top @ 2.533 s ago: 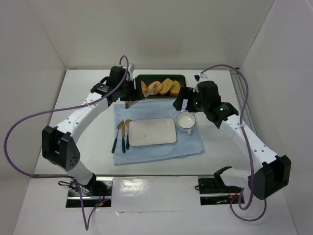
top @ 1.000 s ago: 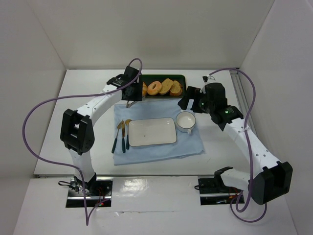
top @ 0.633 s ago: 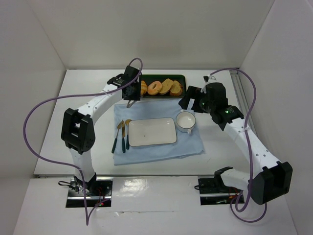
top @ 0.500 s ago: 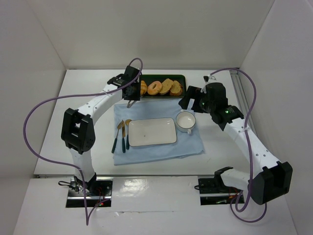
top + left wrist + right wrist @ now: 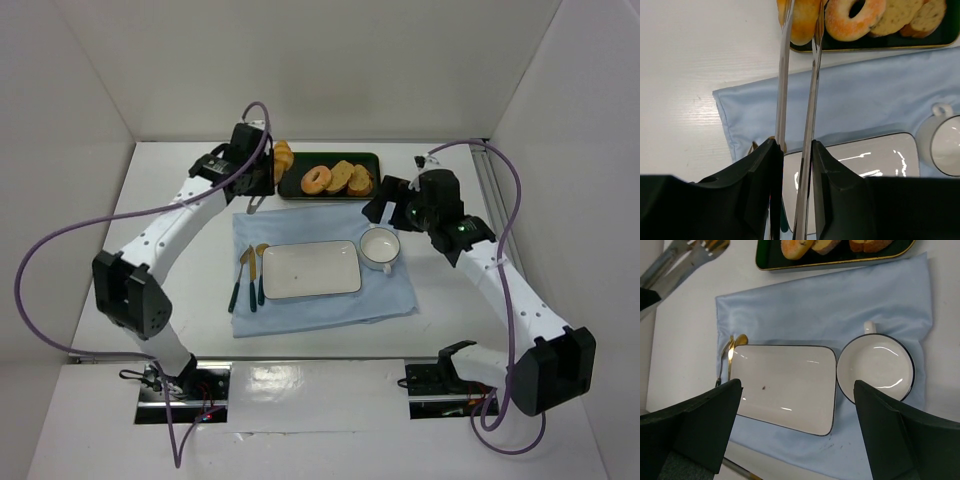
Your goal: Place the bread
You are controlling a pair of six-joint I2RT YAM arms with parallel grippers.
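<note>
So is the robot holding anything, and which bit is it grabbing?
Yes. The left gripper squeezes metal tongs across both arms, and the tong tips pinch the bread roll from both sides. The right gripper holds nothing.

1. No text, label, brand, number or sign can be read in the top view.
2. Nothing legible is found in either wrist view — only plain, unmarked surfaces are shown there.
</note>
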